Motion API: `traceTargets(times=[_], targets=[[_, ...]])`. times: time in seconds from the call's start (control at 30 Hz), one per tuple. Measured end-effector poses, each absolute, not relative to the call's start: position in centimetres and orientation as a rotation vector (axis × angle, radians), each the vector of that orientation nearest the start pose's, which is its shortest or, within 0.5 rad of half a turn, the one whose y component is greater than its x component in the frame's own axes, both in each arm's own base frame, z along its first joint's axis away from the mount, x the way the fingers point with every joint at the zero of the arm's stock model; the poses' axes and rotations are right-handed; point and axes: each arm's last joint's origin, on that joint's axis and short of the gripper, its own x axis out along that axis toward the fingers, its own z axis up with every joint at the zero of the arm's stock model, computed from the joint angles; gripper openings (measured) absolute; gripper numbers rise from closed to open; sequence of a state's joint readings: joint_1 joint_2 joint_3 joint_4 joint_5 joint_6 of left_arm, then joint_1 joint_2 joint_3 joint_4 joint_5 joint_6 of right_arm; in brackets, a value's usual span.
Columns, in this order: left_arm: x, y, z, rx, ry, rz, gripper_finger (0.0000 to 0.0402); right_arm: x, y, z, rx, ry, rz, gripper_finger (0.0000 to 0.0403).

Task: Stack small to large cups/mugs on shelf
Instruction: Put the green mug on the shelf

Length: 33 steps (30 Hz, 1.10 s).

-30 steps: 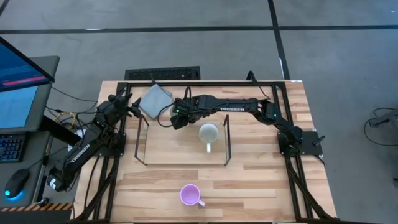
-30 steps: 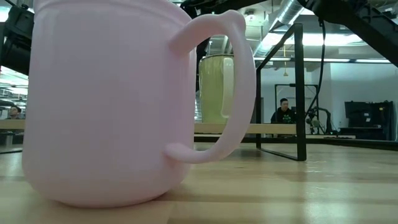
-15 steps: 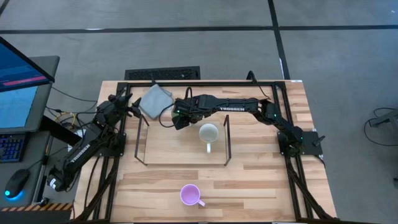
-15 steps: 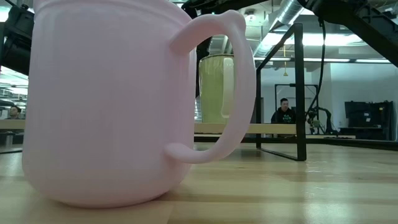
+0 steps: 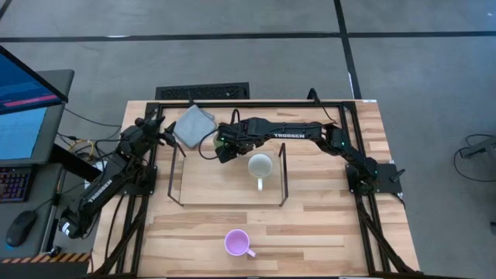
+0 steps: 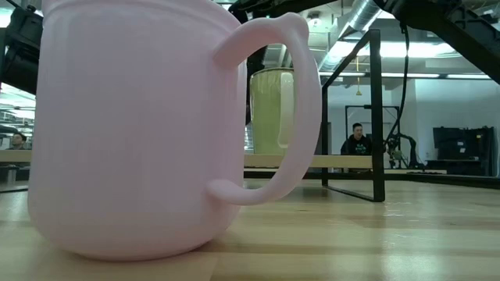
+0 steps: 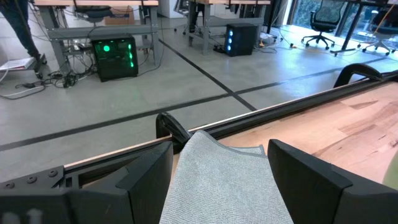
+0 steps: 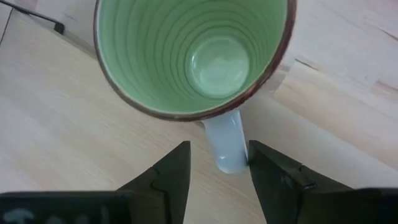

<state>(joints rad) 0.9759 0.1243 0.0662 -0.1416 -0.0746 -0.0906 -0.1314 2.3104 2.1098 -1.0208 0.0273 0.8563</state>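
The olive green mug (image 8: pixel 193 56) stands mouth up on the wood just behind the dark wire shelf (image 5: pixel 282 177), near its far left corner. In the high view my right gripper (image 5: pixel 225 149) hides it. My right gripper (image 8: pixel 219 148) points down over the mug, open, with a finger on each side of the pale handle (image 8: pixel 225 140). The cream mug (image 5: pixel 260 165) stands in the shelf to its right, handle toward the near edge. The purple mug (image 5: pixel 236 242) stands near the front edge and fills the low view (image 6: pixel 133 133). My left gripper (image 5: pixel 165 133) waits open at the far left. My right gripper comes from above, pointing down, its fingers on either side of the green mug's handle (image 8: pixel 236 149). One finger (image 8: pixel 264 168) lies right against the handle's side and the other stands a little off. I cannot tell whether it touches.
A grey folded cloth (image 5: pixel 194 124) lies at the shelf's far left corner, just ahead of my left gripper (image 7: pixel 221 149). The black table frame (image 5: pixel 256 103) runs along the far edge. Bare wood lies between the shelf and the purple mug. A person sits in the room behind (image 6: pixel 357 140).
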Motion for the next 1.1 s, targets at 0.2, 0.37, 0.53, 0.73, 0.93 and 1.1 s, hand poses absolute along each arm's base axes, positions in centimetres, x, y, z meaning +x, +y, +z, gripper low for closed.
traceTargets(times=[0.2,0.37,0.53,0.73,0.93,1.1], targets=[[5.47,8.47,16.27,-0.173,0.141,1.055,0.0254,47.72,-6.44,21.71,0.805,1.104,-0.660,0.0178],[5.47,8.47,16.27,-0.174,0.141,1.055,0.0254,47.41,-6.42,21.61,0.801,1.136,-0.673,0.0178],[5.47,8.47,16.27,-0.176,0.139,1.056,0.0254,47.40,-6.72,21.60,0.807,1.132,-0.675,0.0178],[5.47,8.47,16.27,-0.177,0.139,1.055,0.0254,47.48,-6.75,21.63,0.808,1.123,-0.672,0.0178],[5.47,8.47,16.27,-0.177,0.139,1.055,0.0254,47.68,-6.78,21.69,0.811,1.102,-0.662,0.0178],[5.47,8.47,16.27,-0.177,0.139,1.055,0.0254,48.06,-6.78,21.83,0.818,1.064,-0.642,0.0178]])
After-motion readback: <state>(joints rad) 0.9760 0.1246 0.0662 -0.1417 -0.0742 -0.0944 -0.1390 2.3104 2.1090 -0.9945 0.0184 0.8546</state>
